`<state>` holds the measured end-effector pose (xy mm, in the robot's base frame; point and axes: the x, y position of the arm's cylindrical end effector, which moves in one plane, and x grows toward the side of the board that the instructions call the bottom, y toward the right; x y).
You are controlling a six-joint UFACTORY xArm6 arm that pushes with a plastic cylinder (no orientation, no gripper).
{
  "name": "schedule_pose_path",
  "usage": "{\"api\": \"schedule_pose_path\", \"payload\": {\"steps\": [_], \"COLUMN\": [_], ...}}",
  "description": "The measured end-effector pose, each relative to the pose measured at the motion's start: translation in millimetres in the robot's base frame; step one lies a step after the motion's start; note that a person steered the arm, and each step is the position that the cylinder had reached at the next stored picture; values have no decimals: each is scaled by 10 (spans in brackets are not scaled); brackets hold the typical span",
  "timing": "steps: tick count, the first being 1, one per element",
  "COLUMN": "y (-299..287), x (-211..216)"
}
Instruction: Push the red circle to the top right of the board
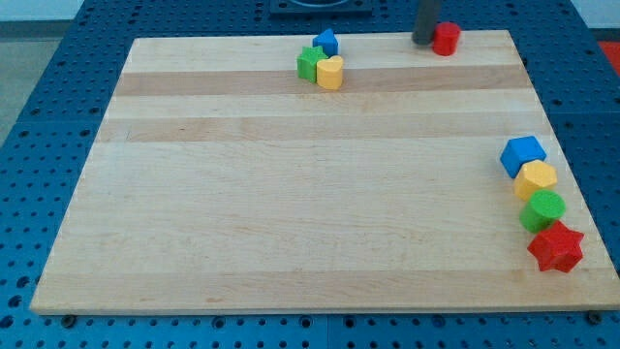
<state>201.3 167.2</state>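
Observation:
The red circle [446, 39] stands at the top edge of the wooden board [291, 194], right of centre. My tip [423, 42] is at the board's top edge, touching or just beside the red circle's left side. The rod comes down from the view's top.
A blue block [326, 42], a green block [309, 63] and a yellow heart [330, 72] cluster at the top centre. At the right edge a blue cube [522, 155], a yellow hexagon [535, 179], a green circle [542, 209] and a red star [556, 247] form a column.

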Motion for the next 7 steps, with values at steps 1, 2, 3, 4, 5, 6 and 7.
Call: {"api": "schedule_pose_path", "payload": {"steps": [1,2,3,4,5,6,7], "y": [-216,-138,480,1021,872,266,330], "x": [-95,-96,-102,-102,-62,48,129]}}
